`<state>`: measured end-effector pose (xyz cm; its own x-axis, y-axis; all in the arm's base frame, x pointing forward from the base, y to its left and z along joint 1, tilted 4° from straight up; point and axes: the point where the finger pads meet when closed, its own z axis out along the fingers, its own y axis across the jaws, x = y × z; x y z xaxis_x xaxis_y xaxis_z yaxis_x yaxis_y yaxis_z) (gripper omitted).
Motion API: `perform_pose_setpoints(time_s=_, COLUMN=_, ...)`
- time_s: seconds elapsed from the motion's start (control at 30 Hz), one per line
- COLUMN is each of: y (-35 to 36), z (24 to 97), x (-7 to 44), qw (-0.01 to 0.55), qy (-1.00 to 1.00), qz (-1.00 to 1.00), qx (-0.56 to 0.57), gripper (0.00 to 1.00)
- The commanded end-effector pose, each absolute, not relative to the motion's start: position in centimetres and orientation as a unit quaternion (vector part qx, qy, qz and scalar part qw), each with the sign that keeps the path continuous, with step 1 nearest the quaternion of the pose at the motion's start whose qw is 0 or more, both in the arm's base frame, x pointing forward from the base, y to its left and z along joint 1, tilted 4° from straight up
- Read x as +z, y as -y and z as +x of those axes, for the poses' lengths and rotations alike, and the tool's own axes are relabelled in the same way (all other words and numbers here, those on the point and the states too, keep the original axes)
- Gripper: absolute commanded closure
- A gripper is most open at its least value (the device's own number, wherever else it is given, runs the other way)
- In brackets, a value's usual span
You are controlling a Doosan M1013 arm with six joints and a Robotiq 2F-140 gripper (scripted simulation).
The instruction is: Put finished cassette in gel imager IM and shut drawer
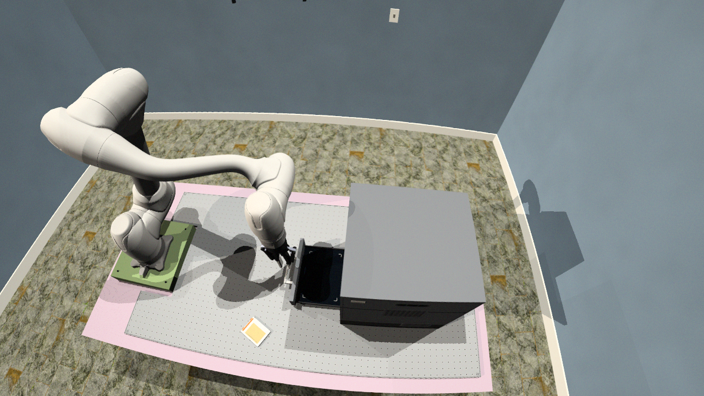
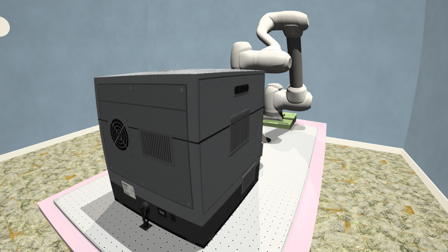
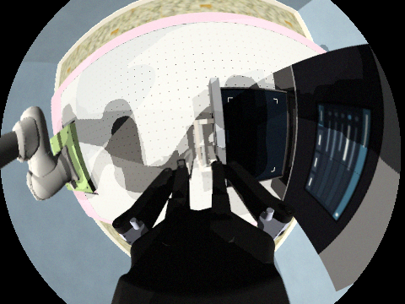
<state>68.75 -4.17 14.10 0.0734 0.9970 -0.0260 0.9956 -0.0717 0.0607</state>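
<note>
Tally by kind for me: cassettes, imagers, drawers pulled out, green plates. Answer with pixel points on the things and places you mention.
Cassette (image 1: 255, 331): 1
Imager (image 1: 406, 241) (image 2: 216, 181) (image 3: 342, 72): 1
Drawer (image 1: 297, 273) (image 3: 216, 105), pulled out: 1
Green plate (image 1: 182, 251) (image 2: 287, 124) (image 3: 81, 165): 1
Total: 4

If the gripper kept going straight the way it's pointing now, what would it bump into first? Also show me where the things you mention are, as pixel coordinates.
Probably the pale handle (image 1: 287, 282) (image 3: 197, 137) on the front of the open drawer (image 1: 298, 275) (image 3: 216, 105): the gripper (image 1: 286, 264) (image 3: 200, 154) points down toward it. The remaining gap is hard to judge.
</note>
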Motion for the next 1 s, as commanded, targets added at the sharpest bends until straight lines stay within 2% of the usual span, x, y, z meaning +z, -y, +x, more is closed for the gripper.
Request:
perform_pose_setpoints(time_s=0.0, y=4.2, z=68.7, x=14.4, qw=0.031, qy=-0.681, qz=0.732, qx=0.011, gripper=0.73)
perform_pose_setpoints(time_s=0.27, y=4.1, z=68.7, x=14.9, qw=0.031, qy=-0.681, qz=0.732, qx=0.011, gripper=0.73)
perform_pose_setpoints(time_s=0.3, y=4.1, z=68.3, x=15.1, qw=0.031, qy=-0.668, qz=0.743, qx=0.012, gripper=0.00)
perform_pose_setpoints(time_s=0.97, y=4.0, z=63.6, x=17.2, qw=0.027, qy=-0.449, qz=0.893, qx=0.020, gripper=0.00)
